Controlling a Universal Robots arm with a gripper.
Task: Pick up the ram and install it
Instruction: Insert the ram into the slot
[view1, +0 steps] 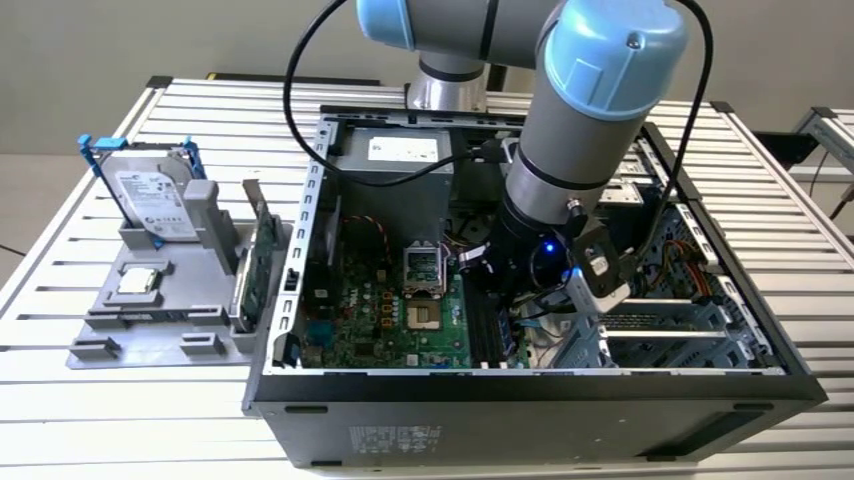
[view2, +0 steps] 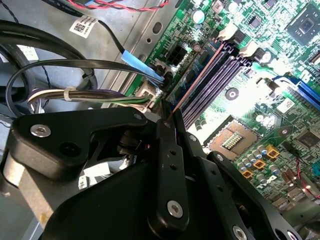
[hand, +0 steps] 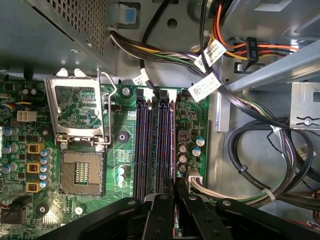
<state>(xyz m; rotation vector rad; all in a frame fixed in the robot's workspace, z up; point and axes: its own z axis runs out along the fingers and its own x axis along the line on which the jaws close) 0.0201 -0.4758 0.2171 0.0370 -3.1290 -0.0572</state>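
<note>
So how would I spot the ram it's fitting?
Look inside the open computer case, on the green motherboard, for the row of long dark slots. The ram is the thin stick seen edge-on in the gripper, over the outermost slot; the neighbouring slots are empty.

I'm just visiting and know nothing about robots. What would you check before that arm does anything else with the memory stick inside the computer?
1. Ram gripped between the fingers: ok.
2. Ram running parallel to the memory slots, along the one nearest the cables: ok.
3. Cables lying apart from that slot: ok.
4. Other slots free of sticks: ok.
5. White slot latches swung open: cannot tell.
6. Ram pressed fully home: cannot tell.
</note>
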